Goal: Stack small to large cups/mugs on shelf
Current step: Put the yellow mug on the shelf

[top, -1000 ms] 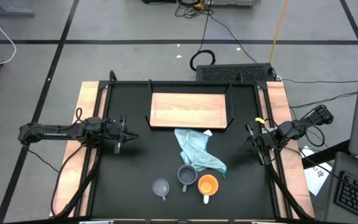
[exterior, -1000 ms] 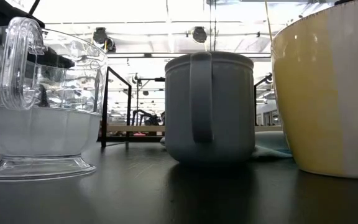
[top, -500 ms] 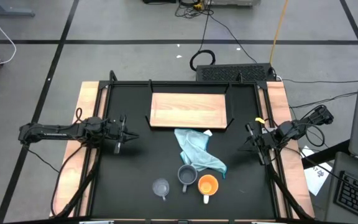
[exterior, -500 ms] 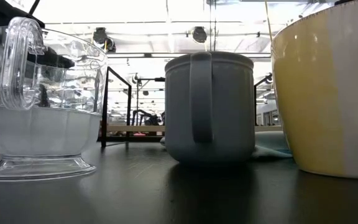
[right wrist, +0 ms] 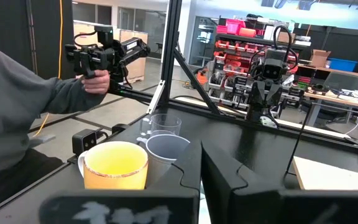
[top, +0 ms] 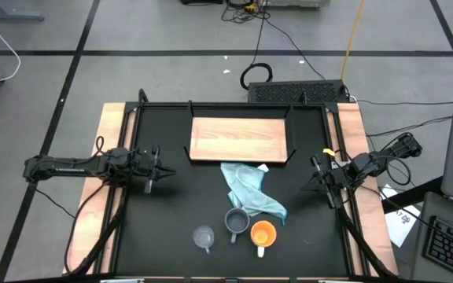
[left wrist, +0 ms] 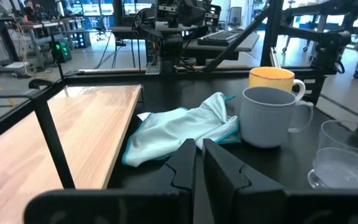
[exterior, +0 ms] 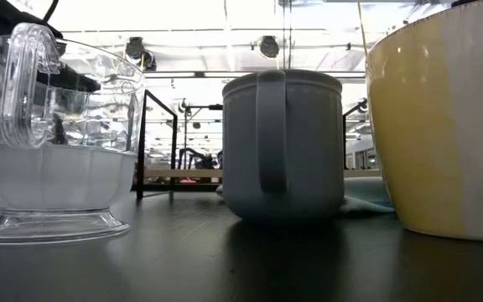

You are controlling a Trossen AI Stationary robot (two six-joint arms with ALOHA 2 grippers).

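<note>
Nothing moved; shelf (top: 239, 138) lies lengthwise left-right.

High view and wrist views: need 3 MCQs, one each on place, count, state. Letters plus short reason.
1. Where does the light blue cloth lie?
A. On the shelf
B. On the table between the shelf and the mugs
C. Inside the orange mug

2. How many cups/mugs stand on the black table?
A. Two
B. Three
C. Four

3. What is on the shelf?
A. Nothing
B. The glass cup
C. Two mugs

Answers: 1 B, the cloth sits just in front of the board, touching the grey-blue mug. 2 B, glass cup, grey-blue mug and orange mug stand in a row. 3 A, its wood is bare.
</note>
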